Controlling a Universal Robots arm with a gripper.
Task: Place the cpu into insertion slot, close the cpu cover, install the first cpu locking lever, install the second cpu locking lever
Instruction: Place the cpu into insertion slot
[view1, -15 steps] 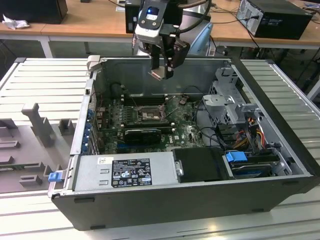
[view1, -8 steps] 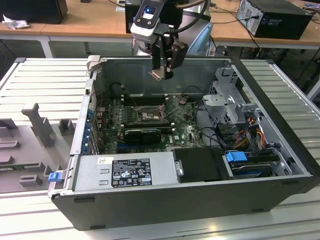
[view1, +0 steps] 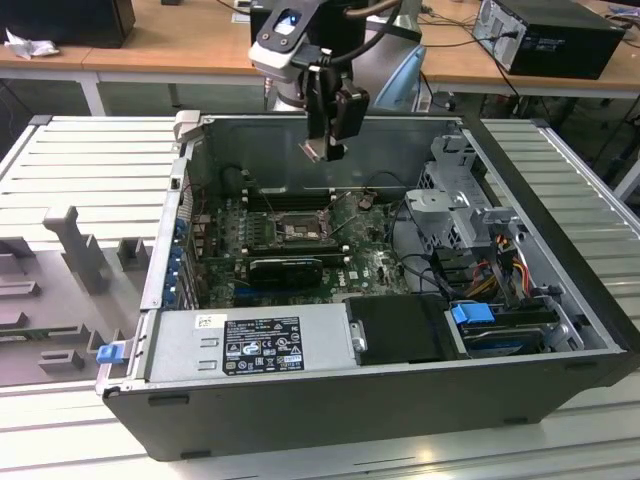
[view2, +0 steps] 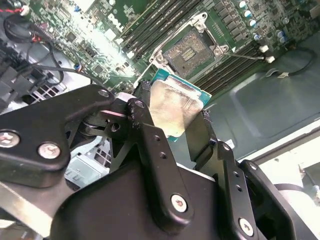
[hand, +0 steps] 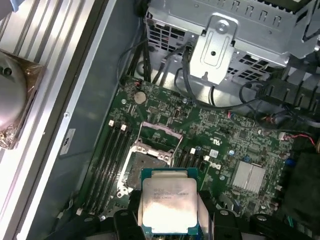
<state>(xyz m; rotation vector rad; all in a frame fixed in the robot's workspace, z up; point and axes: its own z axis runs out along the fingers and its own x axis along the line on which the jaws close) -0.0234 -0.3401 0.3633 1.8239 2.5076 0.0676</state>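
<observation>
gripper (view1: 326, 152): we see fingers (view2: 197, 137) clamped on the cpu's (hand: 167, 200) two edges.
cpu: between the fingers, well above the slot (hand: 145, 167).

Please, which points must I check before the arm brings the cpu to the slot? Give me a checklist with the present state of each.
1. Grip on cpu: ok, clamped between the jaws.
2. Nothing in slot: ok.
3. Raised cover, off the slot: ok.
4. Is cpu down at slot: not ok; in the exterior view it hangs high above the board.
5. Turn of cpu matched to slot: cannot tell.
</observation>
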